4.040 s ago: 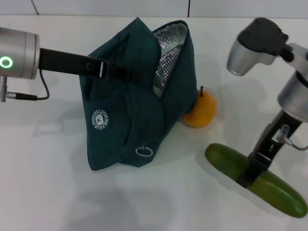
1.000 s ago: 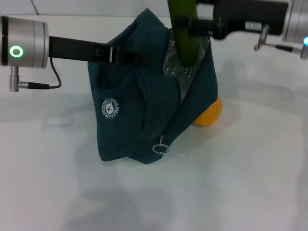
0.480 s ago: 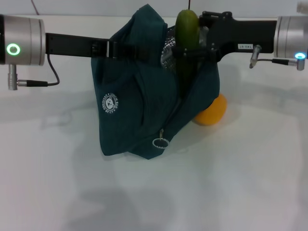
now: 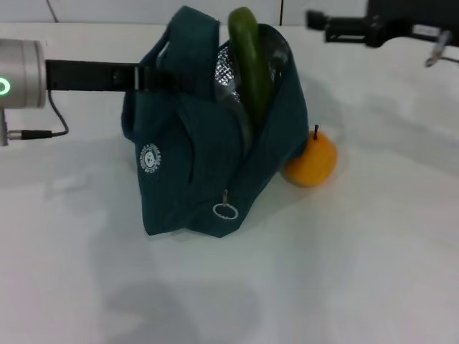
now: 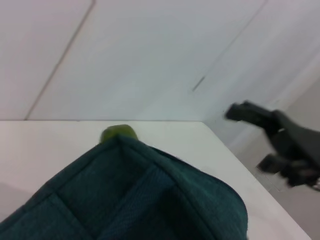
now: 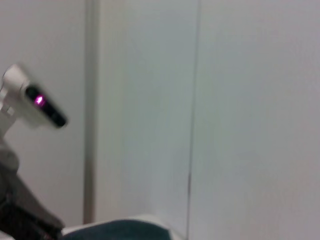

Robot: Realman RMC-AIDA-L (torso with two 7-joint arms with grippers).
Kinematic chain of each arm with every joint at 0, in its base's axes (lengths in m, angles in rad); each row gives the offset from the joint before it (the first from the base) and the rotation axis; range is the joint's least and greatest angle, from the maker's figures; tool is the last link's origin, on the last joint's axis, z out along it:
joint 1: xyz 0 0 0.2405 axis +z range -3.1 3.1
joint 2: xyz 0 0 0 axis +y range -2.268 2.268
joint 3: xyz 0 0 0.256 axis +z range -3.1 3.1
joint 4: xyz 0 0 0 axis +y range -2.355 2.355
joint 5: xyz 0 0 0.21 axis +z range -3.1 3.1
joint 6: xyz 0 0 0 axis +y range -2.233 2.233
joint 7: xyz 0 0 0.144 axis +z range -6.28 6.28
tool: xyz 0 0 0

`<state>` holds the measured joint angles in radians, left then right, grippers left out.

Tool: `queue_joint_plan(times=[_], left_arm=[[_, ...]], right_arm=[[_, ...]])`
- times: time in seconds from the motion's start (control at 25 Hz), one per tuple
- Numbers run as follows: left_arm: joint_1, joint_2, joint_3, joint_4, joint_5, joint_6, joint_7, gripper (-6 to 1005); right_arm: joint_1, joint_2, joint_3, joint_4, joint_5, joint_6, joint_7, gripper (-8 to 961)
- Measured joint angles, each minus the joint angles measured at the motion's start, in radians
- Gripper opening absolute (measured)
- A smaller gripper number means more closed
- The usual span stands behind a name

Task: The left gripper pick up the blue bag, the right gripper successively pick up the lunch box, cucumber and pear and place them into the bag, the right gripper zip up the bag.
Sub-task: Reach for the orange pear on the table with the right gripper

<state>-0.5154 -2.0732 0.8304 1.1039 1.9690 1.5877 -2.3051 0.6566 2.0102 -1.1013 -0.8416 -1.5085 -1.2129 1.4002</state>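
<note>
Cucumber (image 4: 249, 64) stands in blue bag (image 4: 193, 165), apart from right gripper (image 4: 319, 19), jaws released. Left gripper (image 4: 161, 77) clenched on bag's rim.

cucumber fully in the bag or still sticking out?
Sticking out. The cucumber stands tilted in the open blue bag, its upper end above the rim; the right gripper is clear of it.

Cucumber (image 4: 249, 64) now released and left standing in the blue bag (image 4: 193, 165), right gripper (image 4: 315, 19) withdrawn up and to the right, empty
</note>
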Motion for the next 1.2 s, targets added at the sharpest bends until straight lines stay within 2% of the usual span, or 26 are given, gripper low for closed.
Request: queue_joint_plan(times=[0.24,0.4,0.64,0.84,1.2], left_arm=[[0.030,0.000,-0.068,-0.036,-0.002,-0.001,0.040,40],[0.041,0.002,-0.101,-0.058,-0.002,0.001,0.063,40],[0.063,0.003,-0.122,-0.061,-0.002,0.000,0.083,41],[0.068,0.003,-0.141,-0.072,-0.003,-0.001,0.095,41],[0.066,0.006,-0.144,-0.087,-0.003,-0.002,0.107,41]], right_arm=[[-0.114,-0.002,0.061,-0.104,0.029,-0.052,0.037,881],[-0.144,-0.007,0.067,-0.101,0.029,-0.056,0.044,881],[-0.148,-0.011,0.058,-0.028,-0.002,-0.059,0.043,880],[-0.133,-0.001,0.018,0.043,-0.052,-0.072,0.028,880],[-0.115,0.009,-0.050,0.154,-0.045,-0.058,-0.066,878]])
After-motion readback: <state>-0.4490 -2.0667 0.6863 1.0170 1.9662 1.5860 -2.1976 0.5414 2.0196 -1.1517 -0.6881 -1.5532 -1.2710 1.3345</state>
